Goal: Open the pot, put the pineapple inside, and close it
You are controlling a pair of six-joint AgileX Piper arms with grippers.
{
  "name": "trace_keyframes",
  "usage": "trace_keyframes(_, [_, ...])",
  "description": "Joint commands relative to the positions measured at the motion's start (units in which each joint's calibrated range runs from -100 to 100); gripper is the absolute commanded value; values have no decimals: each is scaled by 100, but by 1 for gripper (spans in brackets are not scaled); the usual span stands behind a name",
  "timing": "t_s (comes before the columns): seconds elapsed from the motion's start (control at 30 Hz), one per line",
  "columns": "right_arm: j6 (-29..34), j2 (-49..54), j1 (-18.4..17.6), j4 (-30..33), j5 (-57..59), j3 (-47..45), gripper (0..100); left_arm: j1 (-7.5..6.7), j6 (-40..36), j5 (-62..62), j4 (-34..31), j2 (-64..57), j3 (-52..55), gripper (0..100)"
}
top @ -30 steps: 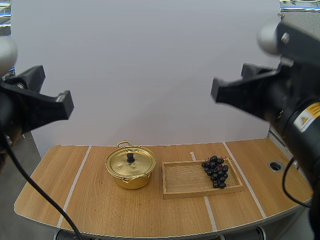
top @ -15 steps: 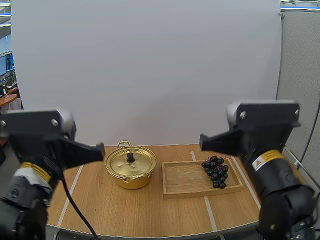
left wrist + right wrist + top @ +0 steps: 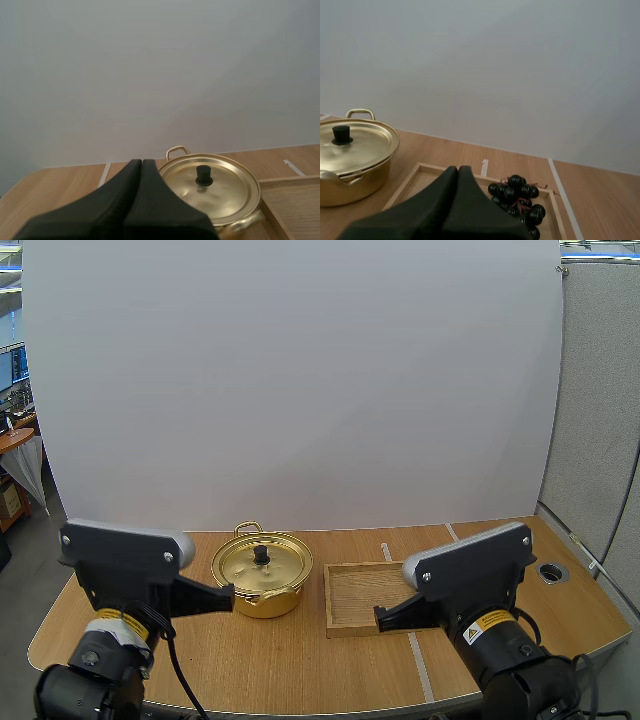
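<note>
From my remote station, a shallow wooden tray [image 3: 355, 602] lies flat on a rounded wooden table [image 3: 260, 660] crossed by white lines [image 3: 421, 670], a round hole [image 3: 552, 571] near its right edge, before a plain white screen [image 3: 300, 390].

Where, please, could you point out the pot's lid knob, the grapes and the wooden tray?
lid knob [image 3: 203, 175], left wrist view, middle of the black knob.
grapes [image 3: 514, 193], right wrist view, middle of the bunch.
wooden tray [image 3: 354, 604], high view, bare floor of the tray.
</note>
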State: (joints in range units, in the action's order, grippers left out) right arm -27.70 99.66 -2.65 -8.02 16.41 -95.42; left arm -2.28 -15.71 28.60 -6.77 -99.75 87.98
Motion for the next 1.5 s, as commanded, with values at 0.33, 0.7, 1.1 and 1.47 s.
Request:
trace_keyframes(0.33, [313,34,93,-604,352,-458,0,6,-241,-1520,-35,-25,1202,0])
trace_keyframes(0.7, [313,34,131,-670,1504,-458,0,6,-728,-229,-35,-25,1202,0])
trace_keyframes(1.1, [313,34,131,-670,1597,-458,0,21,-726,236,-82,-25,1202,0])
trace_keyframes(1.47, [313,34,196,-670,1626,-458,0,21,-953,287,-82,-25,1202,0])
